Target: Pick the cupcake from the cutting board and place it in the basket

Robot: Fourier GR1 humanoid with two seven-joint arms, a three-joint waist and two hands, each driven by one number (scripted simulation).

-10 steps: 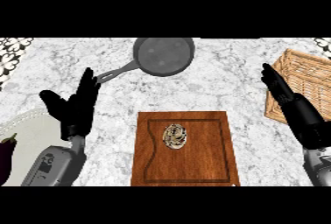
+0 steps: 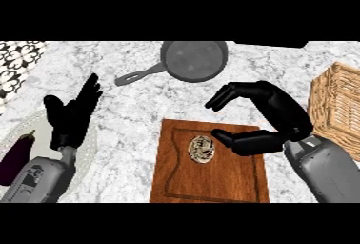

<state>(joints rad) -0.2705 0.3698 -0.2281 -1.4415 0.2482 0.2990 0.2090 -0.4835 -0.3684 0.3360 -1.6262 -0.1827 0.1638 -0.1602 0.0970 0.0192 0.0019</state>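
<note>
Cupcake [image 2: 202, 148] lying at mid-frame on the wooden cutting board [image 2: 211, 186], seen from above as a small oval with a pale, swirled top. Right hand [image 2: 271, 119] arched just to the right of it and above, fingers curved over, thumb low and close beside the cupcake; spread wide, holding nothing, no contact visible. Left hand [image 2: 70, 114] at the left of the frame, fingers straight and up, resting, empty. Basket [image 2: 337, 109] at the right edge, woven, only partly in frame, well apart from the cupcake. Grey skillet [image 2: 193, 59] at upper centre on the marble tabletop [image 2: 141, 109]; purple eggplant [image 2: 17, 155] on a pale plate [image 2: 88, 152] at lower left.

Likely risks from here: thumb nudging the cupcake sideways across the smooth board before the fingers close, because the thumb sits so near its edge; a soft top getting squashed if the fingers come down on it rather than round the sides; a tilted grasp letting it slip on the way right; forearm brushing the basket rim, given how close that rim sits.

No brand, label or readable writing anywhere.
</note>
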